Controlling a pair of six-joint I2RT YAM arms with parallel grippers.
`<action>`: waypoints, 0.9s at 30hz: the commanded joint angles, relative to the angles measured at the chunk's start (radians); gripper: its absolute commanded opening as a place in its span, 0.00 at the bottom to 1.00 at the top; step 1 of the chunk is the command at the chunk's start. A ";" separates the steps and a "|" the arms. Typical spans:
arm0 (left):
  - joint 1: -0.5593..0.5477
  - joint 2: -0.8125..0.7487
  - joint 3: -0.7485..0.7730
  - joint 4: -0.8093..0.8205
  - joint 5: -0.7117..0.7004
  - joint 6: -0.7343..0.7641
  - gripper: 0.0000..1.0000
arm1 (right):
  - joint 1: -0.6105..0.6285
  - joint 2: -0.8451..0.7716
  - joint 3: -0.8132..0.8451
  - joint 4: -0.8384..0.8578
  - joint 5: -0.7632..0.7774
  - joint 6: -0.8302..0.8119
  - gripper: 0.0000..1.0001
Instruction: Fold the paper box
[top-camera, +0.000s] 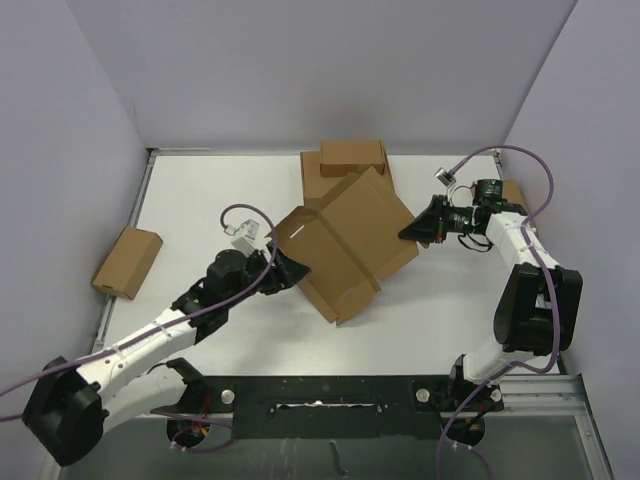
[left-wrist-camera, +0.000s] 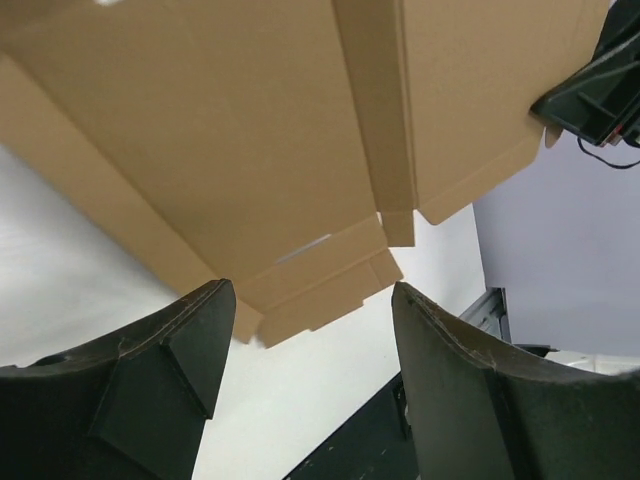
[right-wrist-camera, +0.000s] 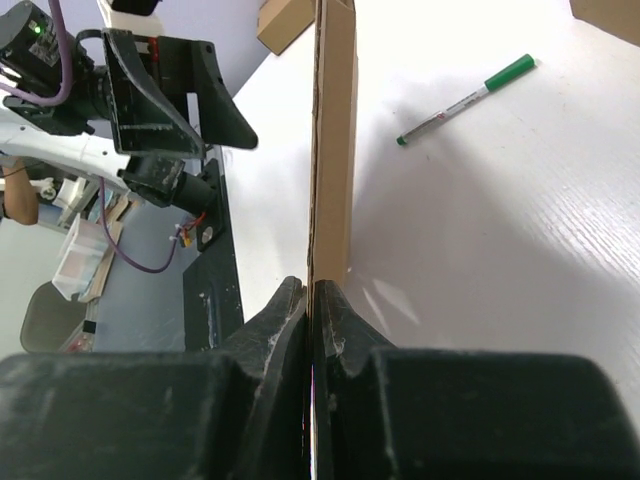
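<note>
Item under inspection: the paper box (top-camera: 345, 245), at present an unfolded die-cut sheet of thin corrugated card with its flaps and tabs showing. It is held tilted by the right gripper alone. I cannot tell whether its low corner touches the table (top-camera: 450, 300).

Handling, as judged: light, and fairly stiff across the flat panels. It is weak along the scored creases, so expect it to hinge and sway if you carry it by one edge. The plain card should give fair grip, but hard pinching may crush the flutes.

State of the right gripper (top-camera: 420, 232): pressed together on the sheet's edge. In its wrist view the card rises edge-on straight out from between its fingertips.

State of the left gripper (top-camera: 290, 268): fingers spread, with nothing between them. The sheet hangs just ahead of and above its tips, a slotted flap nearest.

Recommended hold: take a flat panel margin close to a crease, not a narrow tab. Keep the opposite edge supported while you bend.

Surroundings: a green pen (right-wrist-camera: 465, 100) lies beyond the right gripper, to one side of the card. A stack of brown boxes (top-camera: 345, 165) sits beyond the sheet. A small brown box (top-camera: 127, 262) lies well apart, outboard of the left gripper.
</note>
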 joint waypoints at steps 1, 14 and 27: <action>-0.120 0.156 0.143 0.201 -0.151 -0.026 0.64 | -0.005 -0.051 -0.017 0.078 -0.087 0.062 0.00; -0.152 0.495 0.354 0.390 -0.137 -0.025 0.68 | 0.010 -0.101 -0.042 0.175 -0.154 0.172 0.00; -0.181 0.530 0.318 0.558 -0.165 0.010 0.62 | 0.058 -0.100 -0.053 0.215 -0.174 0.214 0.00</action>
